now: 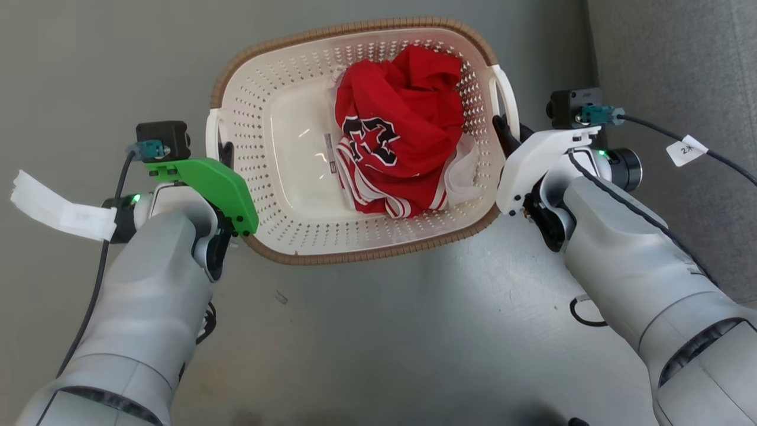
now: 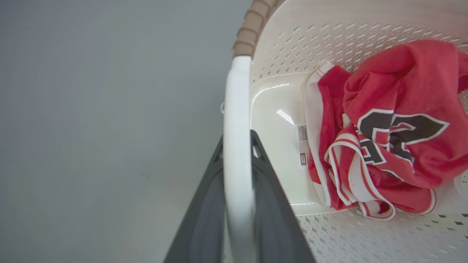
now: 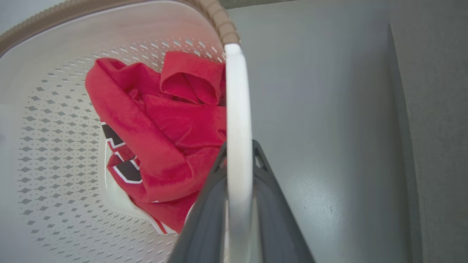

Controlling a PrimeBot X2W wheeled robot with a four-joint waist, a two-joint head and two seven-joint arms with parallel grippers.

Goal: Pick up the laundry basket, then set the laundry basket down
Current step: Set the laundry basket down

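The laundry basket (image 1: 284, 231) is cream-white with perforated sides and a brown woven rim, and it lies between my two arms over the grey floor. A red jersey (image 1: 396, 130) is bunched inside it. My left gripper (image 1: 223, 155) is shut on the basket's left white handle (image 2: 237, 146), one dark finger on each side of it. My right gripper (image 1: 504, 131) is shut on the right white handle (image 3: 238, 138) in the same way. The red jersey (image 2: 395, 128) and the brown rim (image 3: 215, 18) show in the wrist views.
Grey floor (image 1: 378, 343) lies all around the basket. A darker grey carpeted surface (image 1: 680, 71) runs along the right side, close to my right arm. A white paper tag (image 1: 59, 207) hangs by my left wrist.
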